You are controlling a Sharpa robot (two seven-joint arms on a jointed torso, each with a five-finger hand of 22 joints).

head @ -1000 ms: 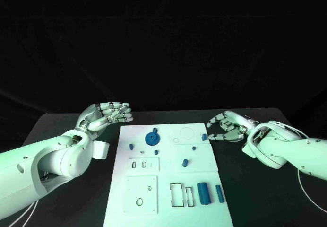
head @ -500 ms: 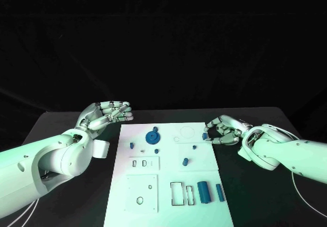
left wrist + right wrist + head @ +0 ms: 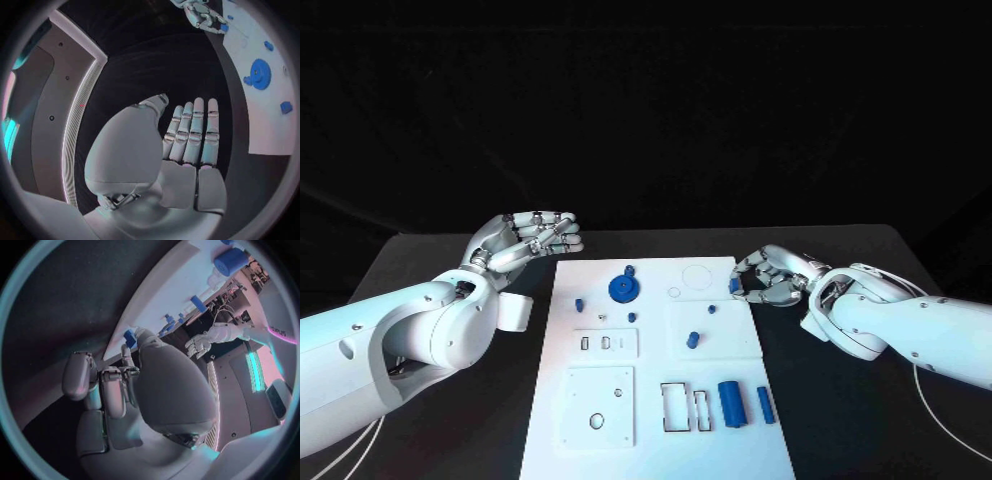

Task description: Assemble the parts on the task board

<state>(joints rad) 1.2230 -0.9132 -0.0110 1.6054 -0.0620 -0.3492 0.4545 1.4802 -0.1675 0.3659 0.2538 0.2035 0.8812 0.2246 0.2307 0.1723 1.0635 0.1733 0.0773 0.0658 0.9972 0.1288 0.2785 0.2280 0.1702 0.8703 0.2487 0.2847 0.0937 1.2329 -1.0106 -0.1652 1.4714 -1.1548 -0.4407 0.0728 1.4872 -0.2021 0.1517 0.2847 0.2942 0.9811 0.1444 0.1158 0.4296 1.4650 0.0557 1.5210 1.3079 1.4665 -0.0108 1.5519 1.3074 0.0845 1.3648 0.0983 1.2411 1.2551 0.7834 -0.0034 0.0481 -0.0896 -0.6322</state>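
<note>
Reaching at the right edge of the task board (image 3: 661, 400), far half: right hand (image 3: 769, 277), fingers curled in toward a small blue part (image 3: 734, 286) sitting on that edge. Fingertips (image 3: 129, 347) right at the part (image 3: 129, 335) in the right wrist view, but can't tell if pinched or just touching, so grip state unclear.

Hovering off the board's far left corner, above the desk (image 3: 459, 260): left hand (image 3: 524, 238), fingers held together and bent, nothing in them. Same in the left wrist view: left hand (image 3: 181, 145) w/ fingers side by side, empty.

Lying flat mid-desk: white board, long axis running away from the robot. On it, near the far end, left of centre: blue gear (image 3: 623, 290) w/ a small blue piece just beyond it. Near the board's left edge, beside the gear: small blue peg (image 3: 578, 305). Around the board's middle: a few more small blue parts, incl. an oblong one (image 3: 689, 343). Near end, right side: blue cylinder (image 3: 730, 403) and a slimmer blue bar (image 3: 764, 404), side by side, next to dark-outlined rectangular slots (image 3: 684, 408). Near end, left side: raised white square plate (image 3: 599, 406) w/ holes.
</note>
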